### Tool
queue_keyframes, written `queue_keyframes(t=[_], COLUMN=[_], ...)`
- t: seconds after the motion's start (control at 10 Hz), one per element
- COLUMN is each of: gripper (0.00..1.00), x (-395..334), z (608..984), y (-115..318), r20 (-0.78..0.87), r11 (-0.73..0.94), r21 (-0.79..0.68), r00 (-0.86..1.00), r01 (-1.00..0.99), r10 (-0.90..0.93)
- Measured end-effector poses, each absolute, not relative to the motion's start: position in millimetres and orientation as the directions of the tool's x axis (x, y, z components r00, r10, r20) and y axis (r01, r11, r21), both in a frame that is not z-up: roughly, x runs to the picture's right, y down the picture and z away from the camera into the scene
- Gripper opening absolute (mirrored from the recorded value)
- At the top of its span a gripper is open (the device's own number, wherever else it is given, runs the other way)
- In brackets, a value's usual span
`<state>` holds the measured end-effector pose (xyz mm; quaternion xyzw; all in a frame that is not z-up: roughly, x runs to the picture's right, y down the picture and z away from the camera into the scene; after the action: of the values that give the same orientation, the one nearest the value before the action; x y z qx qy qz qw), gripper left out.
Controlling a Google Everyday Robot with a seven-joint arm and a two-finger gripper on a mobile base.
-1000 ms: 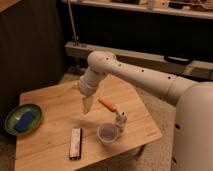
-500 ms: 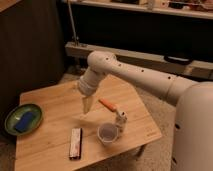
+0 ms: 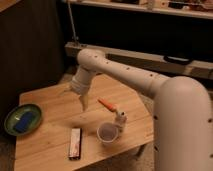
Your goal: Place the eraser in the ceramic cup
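Tool (image 3: 83, 102) hangs spread and empty mid-frame over the tabletop (image 3: 55, 120), eraser (image 3: 75, 143) lying flat lower down, left of the cup (image 3: 107, 133) (probably lining up a grab).

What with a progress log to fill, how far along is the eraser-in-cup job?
Done: nothing yet; the eraser lies flat on the table beside the ceramic cup, not in it. In hand: the gripper hangs open and empty above the table. Left: reach down, grasp the eraser, drop it into the cup.
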<state>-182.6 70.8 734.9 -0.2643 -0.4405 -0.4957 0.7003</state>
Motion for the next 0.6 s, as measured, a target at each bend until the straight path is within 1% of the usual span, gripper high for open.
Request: queue_keyframes(t=[0.2,0.5,0.6], gripper=[0.8,0.8,0.8], x=[-184,-187,-196], z=[739,737,730], y=[74,77,88], r20=[0.879,0.865,0.849], r11=[0.27,0.269,0.254], r21=[0.12,0.103,0.128], r00=[0.025,0.047,0.027], r01=[0.955,0.958,0.959], r10=[-0.477,-0.499,-0.528])
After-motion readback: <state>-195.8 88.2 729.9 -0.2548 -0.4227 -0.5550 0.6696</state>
